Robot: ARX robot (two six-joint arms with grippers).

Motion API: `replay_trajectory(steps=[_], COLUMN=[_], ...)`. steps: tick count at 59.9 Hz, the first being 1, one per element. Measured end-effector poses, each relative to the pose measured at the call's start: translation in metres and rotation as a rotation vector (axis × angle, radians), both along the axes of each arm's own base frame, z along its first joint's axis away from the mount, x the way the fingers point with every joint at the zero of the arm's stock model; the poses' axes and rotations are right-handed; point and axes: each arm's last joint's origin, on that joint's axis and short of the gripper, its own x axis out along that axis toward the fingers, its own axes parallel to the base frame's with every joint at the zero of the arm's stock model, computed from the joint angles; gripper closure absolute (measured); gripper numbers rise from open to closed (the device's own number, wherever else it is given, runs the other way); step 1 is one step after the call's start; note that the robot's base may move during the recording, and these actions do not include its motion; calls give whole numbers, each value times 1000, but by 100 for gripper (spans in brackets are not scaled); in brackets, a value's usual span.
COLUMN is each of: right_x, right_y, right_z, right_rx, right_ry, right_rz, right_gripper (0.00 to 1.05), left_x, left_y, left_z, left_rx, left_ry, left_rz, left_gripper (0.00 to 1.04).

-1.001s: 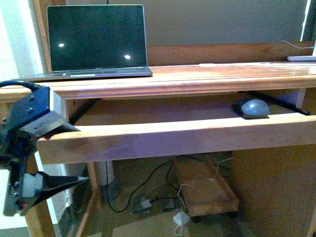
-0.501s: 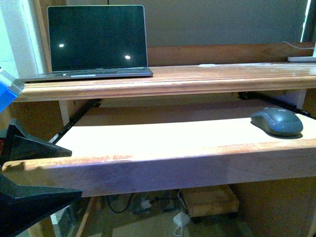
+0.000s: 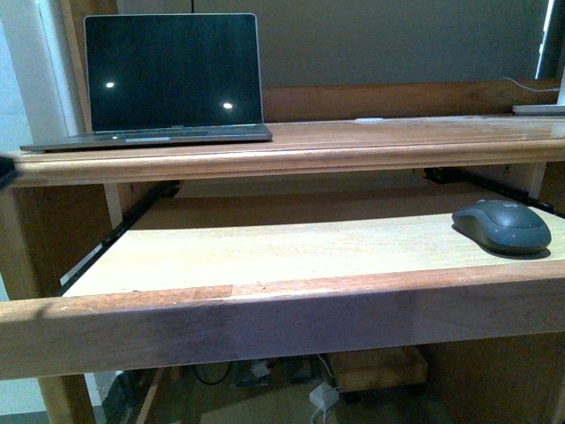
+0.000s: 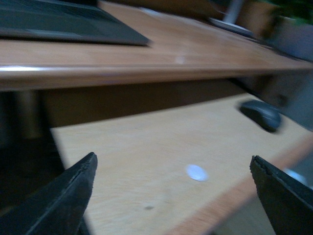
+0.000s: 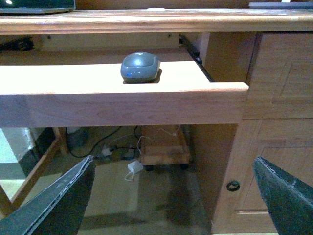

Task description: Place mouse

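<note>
Mouse (image 3: pixel 501 226) on pull-out shelf (image 3: pixel 265 252), right end, beside rail, untouched. Left gripper (image 4: pixel 172 157) spread, empty, facing across shelf. Right gripper (image 5: pixel 172 160) spread, empty, low, facing shelf front. Risks, as judged: arm striking shelf lip on approach; fingers sliding off domed shell; desktop (image 3: pixel 353 146) overhang cramping lift.

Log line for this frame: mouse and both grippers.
mouse: on pull-out tray, right end, untouched | left gripper: open, empty | right gripper: open, empty | laptop: on desk top
</note>
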Motion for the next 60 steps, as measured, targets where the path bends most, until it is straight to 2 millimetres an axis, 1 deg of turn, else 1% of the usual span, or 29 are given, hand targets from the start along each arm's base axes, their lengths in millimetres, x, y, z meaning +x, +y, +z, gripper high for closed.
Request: replay_trajectory(steps=[2,3,4,5,8,9,11,15,17,19,20,24,25,29,30,33,34,38,39,40,41,46,47,50,54,60], right_x=[0,0,0,0,0,1,1,9,18,28,30,50,53,76,80,100,103,128,133,144,151,177,186,200,211,221], right_y=[0,0,0,0,0,0,0,-1,-2,-3,-3,-2,-2,2,3,8,10,18,20,24,26,32,34,35,36,37], right_z=[0,0,0,0,0,-1,-1,7,18,32,34,61,64,87,90,103,105,117,118,120,120,121,123,125,125,122], right_rx=[0,0,0,0,3,27,57,129,147,160,161,156,154,128,124,97,90,47,40,26,15,-13,-27,-53,-80,-122], right_ry=[0,0,0,0,6,39,96,145,139,112,107,39,29,-28,-33,-53,-55,-45,-37,-12,9,105,136,187,242,310], right_rz=[-1,0,0,0,-3,-16,-33,-61,-74,-82,-82,-70,-67,-49,-45,-34,-33,-7,-3,8,13,31,29,23,14,14], right_gripper=[7,7,7,7,7,7,7,7,7,7,7,7,7,7,7,7,7,7,7,7,7,7,7,7,7,7], left_x=[-10,-16,-17,-22,-26,-29,-31,-36,-38,-43,-43,-48,-49,-54,-54,-57,-58,-62,-62,-64,-65,-69,-71,-73,-76,-79], left_y=[3,6,6,8,9,10,10,15,17,20,21,22,22,22,22,22,22,22,22,22,22,22,22,22,22,22], left_z=[-5,-8,-9,-12,-16,-19,-22,-29,-32,-36,-36,-40,-41,-45,-46,-49,-49,-52,-53,-54,-55,-58,-59,-61,-62,-64], left_rx=[16,25,26,30,37,43,47,53,56,58,58,58,58,62,62,62,62,62,62,62,62,62,62,62,62,62], left_ry=[-10,-16,-17,-21,-24,-25,-22,-15,-15,-16,-17,-24,-24,-22,-21,-19,-19,-20,-19,-21,-20,-18,-18,-18,-19,-20], left_rz=[73,113,119,135,141,140,138,111,113,133,136,140,139,138,138,138,138,138,138,138,138,138,138,138,138,138], left_gripper=[38,42,43,48,54,58,62,73,78,88,89,101,103,102,102,102,102,102,102,102,102,102,102,102,102,102])
